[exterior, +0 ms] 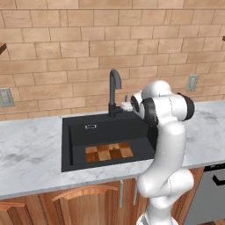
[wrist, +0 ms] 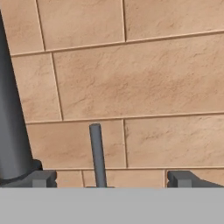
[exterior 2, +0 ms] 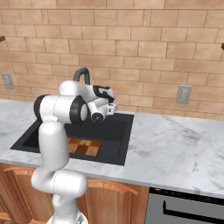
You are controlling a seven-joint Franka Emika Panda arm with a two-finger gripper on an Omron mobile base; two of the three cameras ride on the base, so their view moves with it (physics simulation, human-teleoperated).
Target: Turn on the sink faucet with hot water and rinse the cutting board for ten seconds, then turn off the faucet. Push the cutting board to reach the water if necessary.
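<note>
The matte black sink [exterior: 78,141] [exterior 2: 117,131] is set in the marble counter. The checkerboard cutting board [exterior: 109,152] [exterior 2: 84,147] lies flat on its floor toward the front, partly behind my arm in the right base view. The dark gooseneck faucet [exterior: 115,88] [exterior 2: 82,74] stands behind the basin, and no water stream shows. My gripper [exterior: 126,106] [exterior 2: 112,108] [wrist: 111,179] hovers just right of the faucet's base, open. In the hand view the thin lever handle [wrist: 97,153] rises upright between the two fingertips [wrist: 41,178], touching neither, with the faucet stem [wrist: 11,109] at the left.
The brick wall [wrist: 144,78] is close behind the lever. Wall outlets [exterior: 192,82] [exterior 2: 183,94] sit to the right of the sink and another [exterior: 6,97] to the left. Marble counter [exterior 2: 175,148] stretches on both sides; a dark appliance front [exterior 2: 188,205] is below right.
</note>
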